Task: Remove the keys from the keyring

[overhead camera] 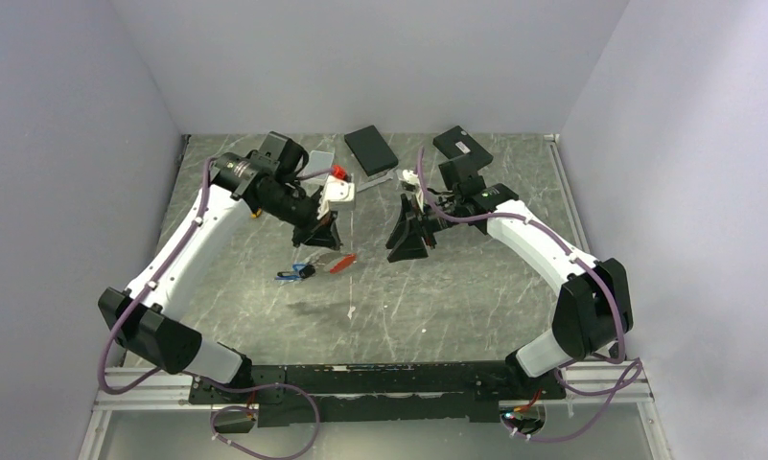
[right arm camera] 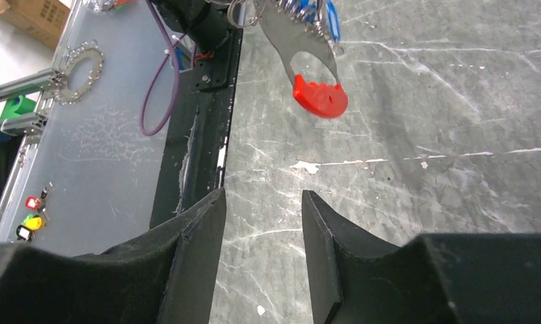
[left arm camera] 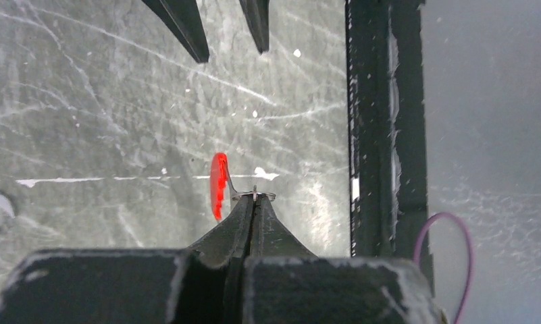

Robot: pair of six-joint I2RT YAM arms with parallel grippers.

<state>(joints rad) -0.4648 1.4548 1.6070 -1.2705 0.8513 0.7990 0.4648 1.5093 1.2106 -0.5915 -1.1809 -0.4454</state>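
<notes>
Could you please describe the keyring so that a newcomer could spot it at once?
Over the grey marbled table, find the left gripper, just left of centre. The keyring is the flat grey metal red-ended plate whose thin metal ring that gripper pinches, with blue-headed keys beside it. The other red piece sits farther back, by the white box.

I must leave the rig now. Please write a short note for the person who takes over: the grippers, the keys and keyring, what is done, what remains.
Left gripper: shut on the thin metal ring of the keyring, with the red-ended plate at its tips.
Right gripper: open and empty, facing the plate but apart from it.
Keys: blue heads bunched just beyond the plate.
Done: the ring is gripped. No key is seen lying apart from the bunch.
Left: work each key off the ring.
</notes>
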